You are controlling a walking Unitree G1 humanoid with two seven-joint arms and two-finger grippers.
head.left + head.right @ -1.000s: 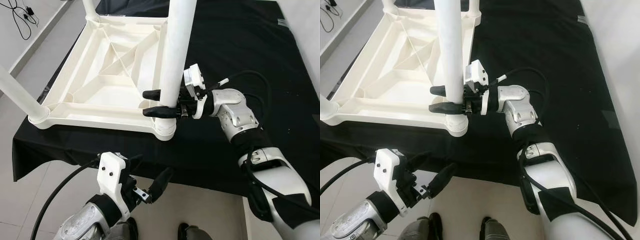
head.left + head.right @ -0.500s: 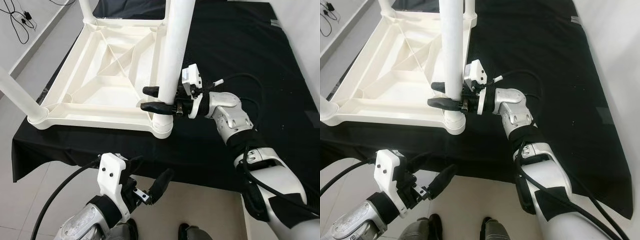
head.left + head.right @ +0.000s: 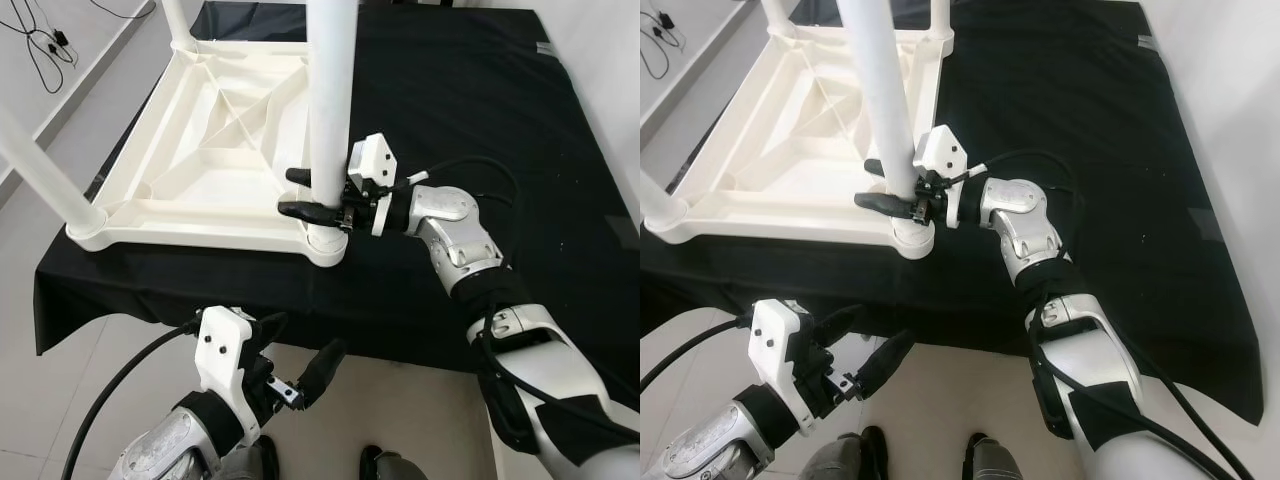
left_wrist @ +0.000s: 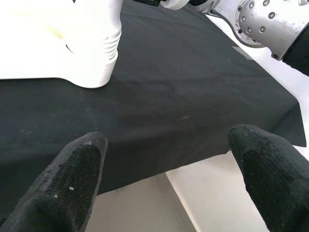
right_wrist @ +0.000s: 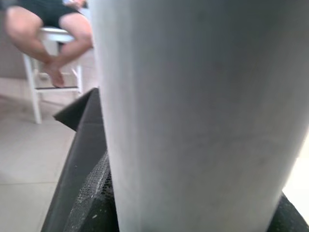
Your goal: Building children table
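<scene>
Right gripper (image 3: 312,194), fingers closed around the near-right white table leg (image 3: 330,100) just above its corner socket on the inverted white tabletop (image 3: 215,150). Left gripper (image 3: 300,375), fingers spread and empty, near the black cloth's (image 3: 470,90) near edge.

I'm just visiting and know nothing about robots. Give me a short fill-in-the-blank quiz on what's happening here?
1. The right gripper is closed around a white plastic table ____ near its base.
2. The white plastic children's tabletop lies upside down on a ____ cloth.
3. The left gripper, down below the cloth's edge, holds ____.

Missing words: leg; black; nothing
</scene>
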